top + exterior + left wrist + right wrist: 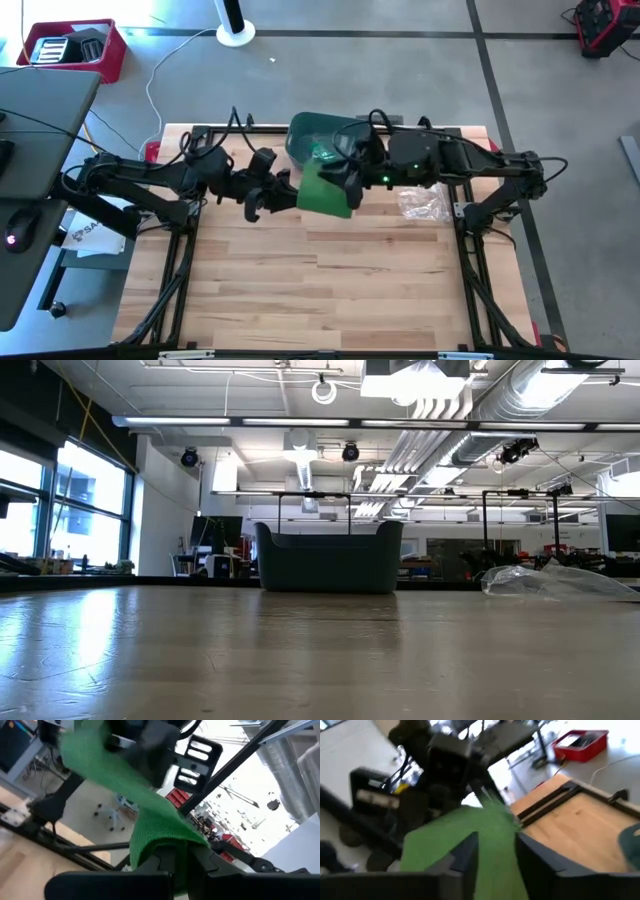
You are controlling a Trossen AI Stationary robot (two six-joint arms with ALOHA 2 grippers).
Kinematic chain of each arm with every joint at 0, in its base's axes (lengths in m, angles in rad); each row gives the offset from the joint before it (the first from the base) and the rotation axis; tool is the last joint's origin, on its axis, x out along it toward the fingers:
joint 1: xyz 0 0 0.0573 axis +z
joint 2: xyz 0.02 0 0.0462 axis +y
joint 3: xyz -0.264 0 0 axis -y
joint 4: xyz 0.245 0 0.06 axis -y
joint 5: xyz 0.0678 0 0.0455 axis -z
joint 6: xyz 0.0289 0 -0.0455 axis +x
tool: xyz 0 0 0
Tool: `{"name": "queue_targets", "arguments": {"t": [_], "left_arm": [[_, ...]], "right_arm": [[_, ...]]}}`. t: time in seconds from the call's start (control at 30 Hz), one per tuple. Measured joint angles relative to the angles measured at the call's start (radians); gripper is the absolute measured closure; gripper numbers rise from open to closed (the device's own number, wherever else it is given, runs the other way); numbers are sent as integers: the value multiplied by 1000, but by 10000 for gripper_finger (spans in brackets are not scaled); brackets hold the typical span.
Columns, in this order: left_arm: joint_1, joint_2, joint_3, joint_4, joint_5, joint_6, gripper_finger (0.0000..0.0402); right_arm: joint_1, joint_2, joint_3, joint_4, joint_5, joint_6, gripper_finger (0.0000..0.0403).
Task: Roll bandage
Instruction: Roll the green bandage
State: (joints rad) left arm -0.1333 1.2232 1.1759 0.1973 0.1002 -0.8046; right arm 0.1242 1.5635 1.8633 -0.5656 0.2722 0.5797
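Note:
A green bandage [325, 190] hangs in the air between my two grippers over the table's far middle, and it does not show in the low view. My left gripper [283, 192] is shut on its left end, which the left wrist view [165, 832] also shows. My right gripper [350, 183] is opening at its right end, seen in the right wrist view [492, 845]. The two grippers face each other closely, with the cloth spanning the short gap. My left gripper pinches the bandage's left end [172, 842] between its two fingers, coming level from the table's left. The cloth is lifted clear of the table and runs on to the other gripper. How many layers it holds I cannot tell. My right gripper is letting go of the bandage's right end [497, 855], its two fingers opening, coming from the table's right and slanting down. The cloth is lifted clear of the table and spreads wide toward the left gripper [445, 765].
A dark green bin [318, 138] stands at the table's far edge just behind the grippers, and also shows in the low view [328, 557]. A crumpled clear plastic bag [425, 203] lies to the right. The wooden table top [320, 290] stretches toward the near edge.

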Motion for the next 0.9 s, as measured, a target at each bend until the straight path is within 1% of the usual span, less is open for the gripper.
{"name": "queue_targets", "arguments": {"t": [0.13,0.23,0.37,0.5,0.6,0.7,0.73,0.83,0.9], "left_arm": [[7,0,0,-27,4,-53,394],[8,0,-1,-26,-1,-63,394],[9,0,-1,-26,-4,-67,394],[9,0,-1,-19,-4,-63,394],[9,0,-1,-20,-5,-30,394],[9,0,-1,-20,-5,31,394],[9,-3,-1,-20,-5,54,394],[9,-15,-1,-20,-9,108,394],[9,-30,-1,-20,-25,150,394]], "right_arm": [[-1,-7,0,-17,-55,34,233],[0,-38,0,-78,-63,117,215],[0,-90,0,-123,-63,124,214],[7,-139,0,-58,-67,91,215],[-4,-143,2,11,-115,67,215],[-13,-128,0,65,-214,16,215],[-7,-127,-1,74,-229,-7,215],[41,-134,0,116,-209,-76,215],[81,-142,0,127,-159,-149,215]]}}
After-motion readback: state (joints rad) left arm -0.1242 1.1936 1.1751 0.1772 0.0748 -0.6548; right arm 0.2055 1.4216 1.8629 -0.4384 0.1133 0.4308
